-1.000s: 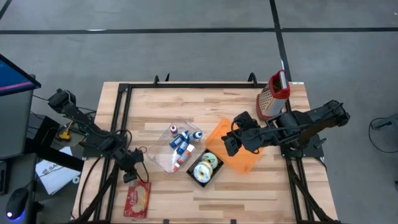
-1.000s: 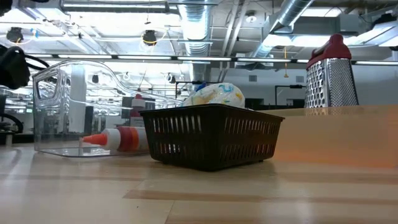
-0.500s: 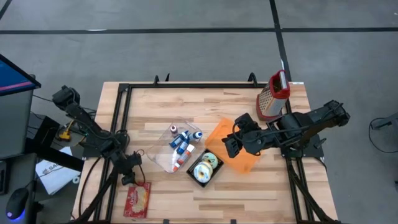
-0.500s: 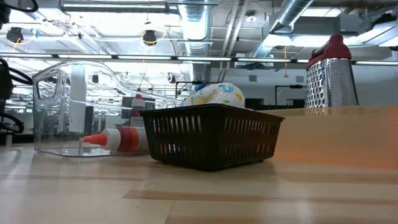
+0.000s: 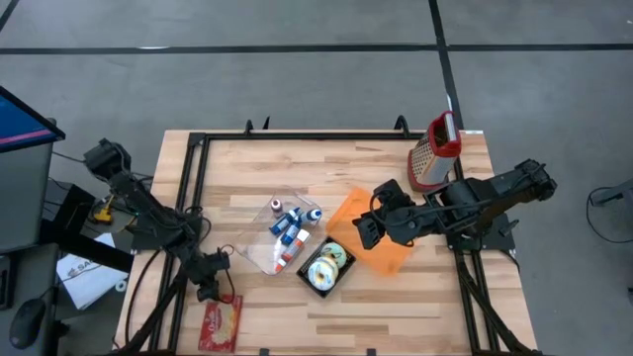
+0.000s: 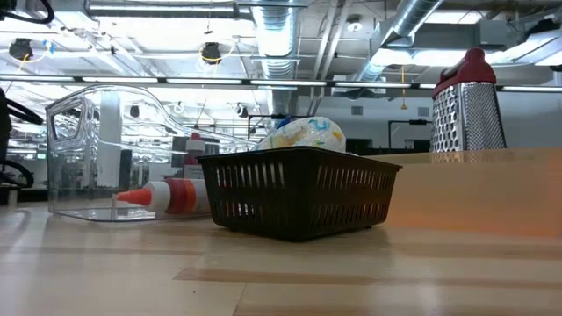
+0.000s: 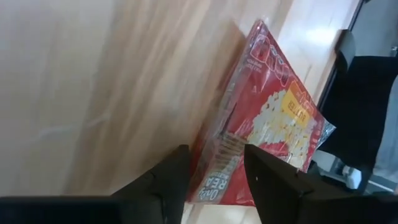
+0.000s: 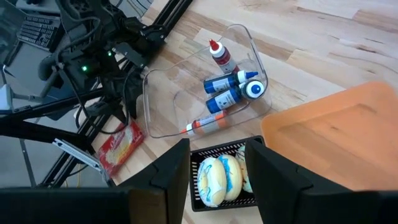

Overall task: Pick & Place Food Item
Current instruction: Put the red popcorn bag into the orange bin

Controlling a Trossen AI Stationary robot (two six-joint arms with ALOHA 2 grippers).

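A red snack packet (image 5: 220, 323) lies flat on the wooden table near its front left corner. My left gripper (image 5: 210, 291) slants down at the packet's far end, open, and in the left wrist view its fingers stand on either side of the packet's (image 7: 267, 118) edge. My right gripper (image 5: 366, 229) hangs open and empty above an orange tray (image 5: 381, 237), beside a black basket (image 5: 326, 265). The basket holds wrapped round pastries (image 8: 217, 177). My left gripper (image 7: 214, 165) has the packet's far edge (image 7: 224, 149) between its two fingers, which come slanting down from the far side. Whether the fingers touch the packet, I cannot tell. The packet lies flat on the table.
A clear plastic bin (image 5: 277, 232) with small bottles lies left of the basket. A metal grater with a red handle (image 5: 435, 153) stands at the far right. Black frame rails (image 5: 188, 198) run along the table's left, far and right edges.
My left gripper has moved toward the table's near edge and down to the red packet, tipping further downward. The right arm has kept still.
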